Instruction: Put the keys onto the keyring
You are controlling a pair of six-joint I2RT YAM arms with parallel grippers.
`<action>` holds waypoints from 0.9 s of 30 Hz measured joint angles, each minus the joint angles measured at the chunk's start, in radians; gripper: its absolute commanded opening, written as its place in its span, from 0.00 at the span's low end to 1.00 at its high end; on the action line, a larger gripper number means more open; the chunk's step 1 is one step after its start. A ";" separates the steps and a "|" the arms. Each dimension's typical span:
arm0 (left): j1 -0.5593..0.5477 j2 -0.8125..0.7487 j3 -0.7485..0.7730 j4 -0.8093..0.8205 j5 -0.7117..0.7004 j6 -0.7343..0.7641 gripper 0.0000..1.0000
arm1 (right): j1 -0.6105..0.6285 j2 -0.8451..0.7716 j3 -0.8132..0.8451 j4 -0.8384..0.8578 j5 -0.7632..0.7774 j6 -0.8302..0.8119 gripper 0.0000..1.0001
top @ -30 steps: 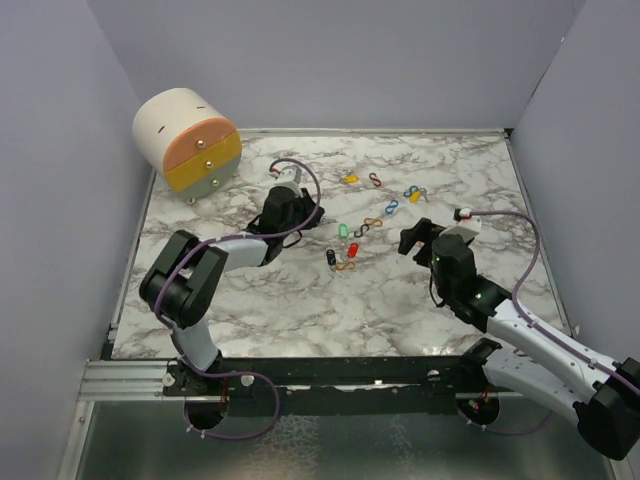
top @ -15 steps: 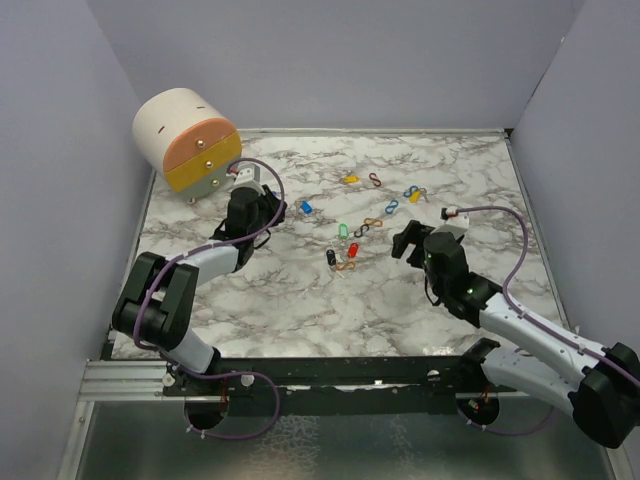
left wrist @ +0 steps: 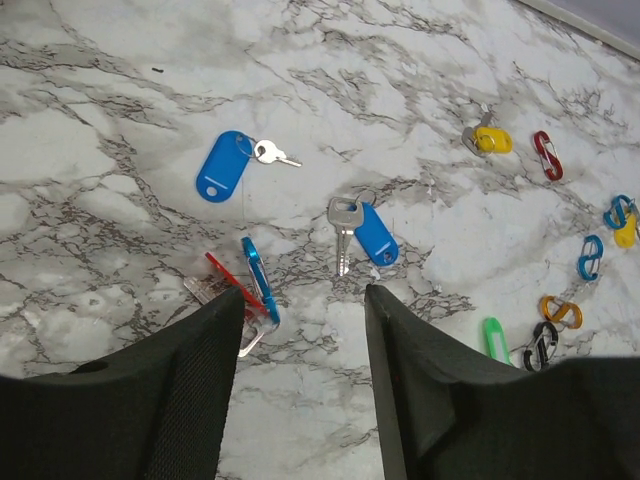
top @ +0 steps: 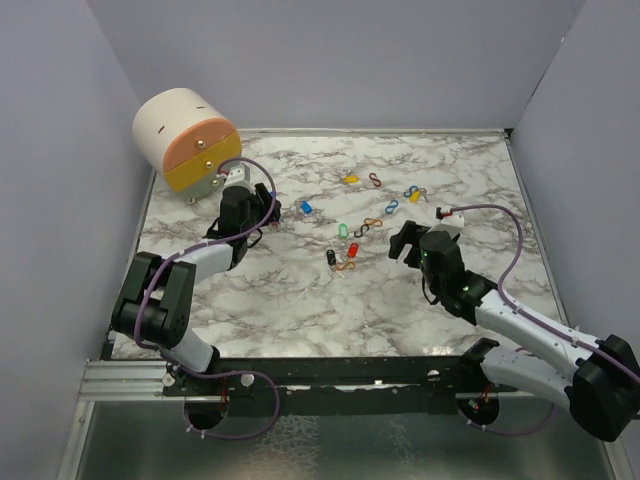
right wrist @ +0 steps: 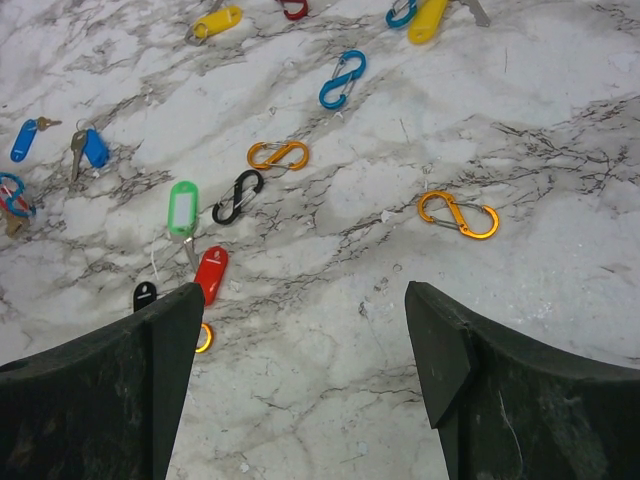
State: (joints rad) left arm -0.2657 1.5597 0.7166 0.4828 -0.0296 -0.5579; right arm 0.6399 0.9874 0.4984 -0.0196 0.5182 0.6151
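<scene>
L claw [left wrist: 303, 295] part open, R claw [right wrist: 302, 290] wide open, both empty, keys [right wrist: 183, 207] untouched

Seven coloured key tags [left wrist: 376, 236] lie on the worktop [top: 300, 310]: two blue tags [left wrist: 220, 166], two yellow tags [right wrist: 218, 22], one green tag [right wrist: 183, 208], one red tag [right wrist: 211, 273] and one black tag [right wrist: 145, 295]. Several small metal keys [left wrist: 342, 225] show, one hooked to each blue, yellow and green tag. There are nine S-shaped clips [right wrist: 458, 215]: three orange clips [right wrist: 278, 155], three blue clips [right wrist: 342, 80], two red clips [left wrist: 543, 156] and one black clip [right wrist: 237, 197]; one blue and one red lie tangled together. One round drawer unit [top: 188, 140] stands at the worktop's 10 o'clock corner.
</scene>
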 measured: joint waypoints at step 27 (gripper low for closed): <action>-0.052 0.394 0.364 -0.021 0.204 0.127 0.52 | 0.000 0.042 0.003 0.050 -0.064 -0.027 0.80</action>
State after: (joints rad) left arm -0.3180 1.9541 1.0805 0.4622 0.1741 -0.4305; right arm 0.6399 1.0294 0.5011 0.0307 0.4541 0.5880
